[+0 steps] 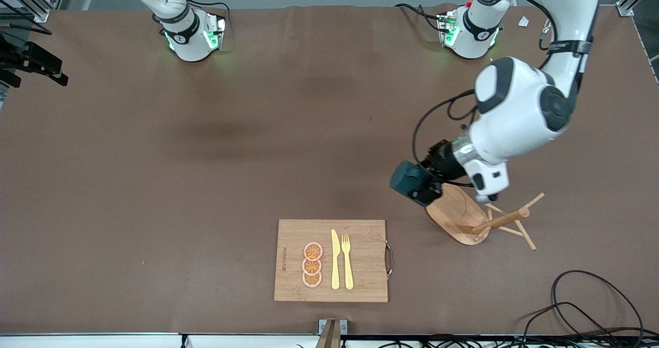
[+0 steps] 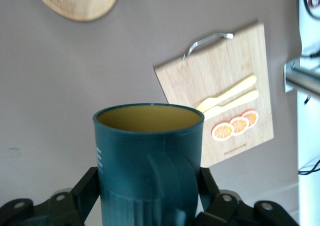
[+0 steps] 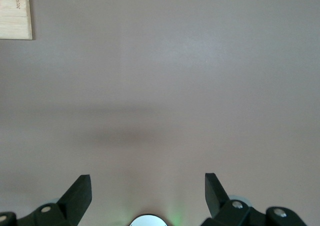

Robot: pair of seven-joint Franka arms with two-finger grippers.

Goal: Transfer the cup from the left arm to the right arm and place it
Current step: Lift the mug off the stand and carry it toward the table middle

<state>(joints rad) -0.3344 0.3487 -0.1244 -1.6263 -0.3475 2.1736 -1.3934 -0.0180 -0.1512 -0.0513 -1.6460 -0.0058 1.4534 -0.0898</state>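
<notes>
The dark teal cup [image 1: 406, 181] hangs in the air, tipped on its side, over the table beside the round base of a wooden mug rack [image 1: 455, 213]. My left gripper [image 1: 428, 184] is shut on it. In the left wrist view the cup [image 2: 150, 156] fills the space between the two black fingers [image 2: 86, 187]; its tan inside and its handle both show. My right gripper [image 3: 146, 182] is open and holds nothing, high over bare brown table. It shows at the left edge of the front view, where that arm's base appears too.
A bamboo cutting board [image 1: 363, 235] lies near the table's front edge with a yellow knife [image 1: 335, 260], a fork [image 1: 347, 261] and three orange slices [image 1: 312, 265] on it. The mug rack's pegs [image 1: 507, 219] stick out. Black cables [image 1: 592, 307] lie at the left arm's end.
</notes>
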